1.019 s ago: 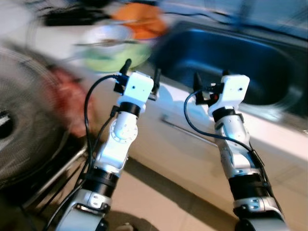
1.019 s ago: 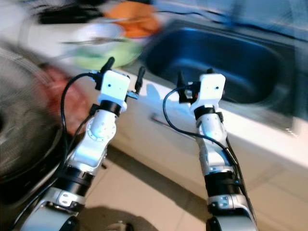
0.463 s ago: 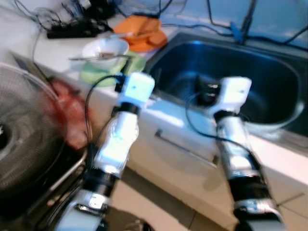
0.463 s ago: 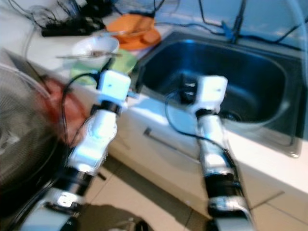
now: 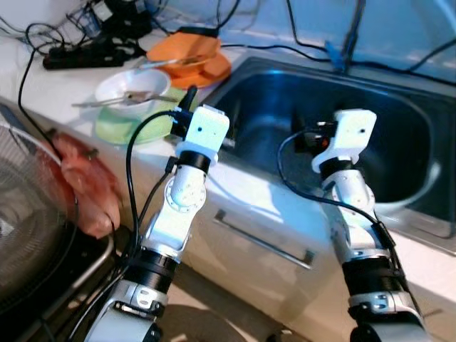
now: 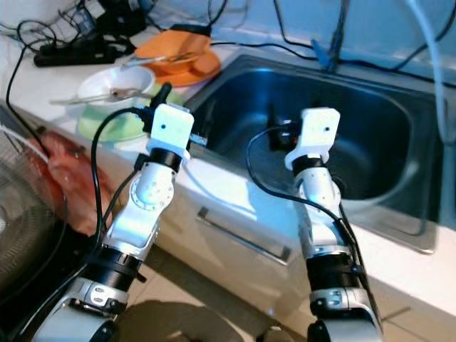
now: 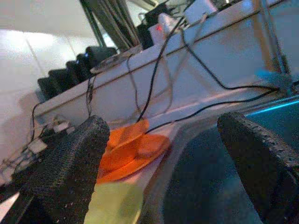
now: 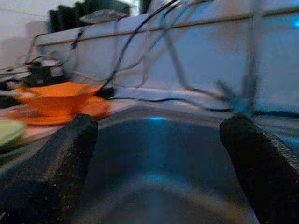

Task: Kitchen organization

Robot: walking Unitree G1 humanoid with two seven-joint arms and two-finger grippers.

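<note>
Both arms raised in front of the counter (image 5: 64,89), at the near edge of a stainless steel sink (image 5: 399,142).

Left pincer (image 7: 163,154): held over the near left corner of the sink, beside the stacked dishes. Wrist view shows its two black fingers (image 7: 70,163) spread wide apart, nothing between them. Released.

Right pincer (image 8: 159,163): held over the sink basin, closer to its middle. Wrist view shows both fingers (image 8: 56,158) spread apart, only the dark basin between them. Released, empty.

On the counter, left of the sink:
- white bowl (image 5: 132,85) sitting on a light green plate (image 5: 135,125); a utensil lies across the bowl's rim, type not clear
- orange bowl (image 5: 187,51) on an orange plate (image 5: 206,71), just behind the white bowl and near the sink's far left corner
- black power strip (image 5: 85,53) with a tangle of cables (image 5: 43,32) further back, near the wall

Cables also run along the wall behind the sink; a blue clip-like object (image 5: 333,50) sits at the sink's back edge, identity unclear.

Below counter level, to the robot's left: a pinkish-red cloth (image 5: 85,185) hangs at the counter edge, next to a round wire fan grille (image 5: 28,235). A drawer front with a metal handle (image 5: 260,239) sits under the sink edge
</note>
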